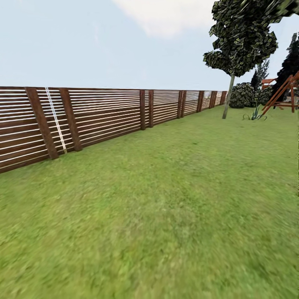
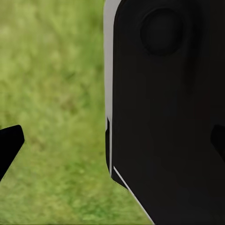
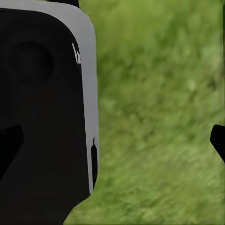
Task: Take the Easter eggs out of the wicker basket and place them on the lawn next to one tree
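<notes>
Lawn (image 2: 56, 93) lies blurred beyond the left fingers (image 2: 9, 143), nothing between them.

No readable text, label, brand, number or sign is showing in any view. The fence (image 1: 104, 116), running from the left edge toward the upper right of the head view, is carrying no lettering on its slats or posts. The wooden frame (image 1: 284, 93) at the far right edge is displaying no markings. The dark robot body panel (image 2: 168, 112) filling the right side of the left wrist view is showing only a plain round recess, without characters.
</notes>
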Robot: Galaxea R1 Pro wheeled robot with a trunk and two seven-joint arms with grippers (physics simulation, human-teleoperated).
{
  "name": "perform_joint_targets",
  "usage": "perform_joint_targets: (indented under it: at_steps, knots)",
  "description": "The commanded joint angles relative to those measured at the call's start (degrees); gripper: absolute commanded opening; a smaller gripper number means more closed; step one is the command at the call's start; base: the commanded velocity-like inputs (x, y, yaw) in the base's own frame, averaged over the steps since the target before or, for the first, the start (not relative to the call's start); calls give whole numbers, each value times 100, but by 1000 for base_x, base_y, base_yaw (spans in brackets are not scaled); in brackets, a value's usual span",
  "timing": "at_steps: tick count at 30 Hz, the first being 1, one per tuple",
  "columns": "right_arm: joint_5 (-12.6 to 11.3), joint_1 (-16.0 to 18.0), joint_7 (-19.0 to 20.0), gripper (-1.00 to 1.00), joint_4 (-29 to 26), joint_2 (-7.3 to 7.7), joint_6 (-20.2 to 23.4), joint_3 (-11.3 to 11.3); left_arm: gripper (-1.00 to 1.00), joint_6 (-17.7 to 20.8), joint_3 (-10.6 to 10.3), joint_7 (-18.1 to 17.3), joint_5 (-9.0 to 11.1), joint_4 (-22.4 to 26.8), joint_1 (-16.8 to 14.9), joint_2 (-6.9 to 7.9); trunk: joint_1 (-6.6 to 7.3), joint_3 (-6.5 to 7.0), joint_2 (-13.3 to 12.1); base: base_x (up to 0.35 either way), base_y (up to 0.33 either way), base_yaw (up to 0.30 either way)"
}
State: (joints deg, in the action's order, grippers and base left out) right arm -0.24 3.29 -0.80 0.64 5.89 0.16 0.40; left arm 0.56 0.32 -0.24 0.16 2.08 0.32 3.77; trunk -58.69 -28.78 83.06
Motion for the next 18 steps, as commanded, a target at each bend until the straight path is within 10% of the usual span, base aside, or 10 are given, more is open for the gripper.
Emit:
perform_joint_targets:
  at_steps: [1, 18]
  knots:
    - [-2, 5, -8, 100, 7, 0, 2, 5, 100, 6, 3, -2, 2, 12, 3, 1, -3, -5, 2, 335, 0, -74]
    - [-4, 5, -8, 100, 7, 0, 7, -2, 100, 6, 3, -2, 2, 12, 3, 1, -3, -7, 2, 335, 0, -8]
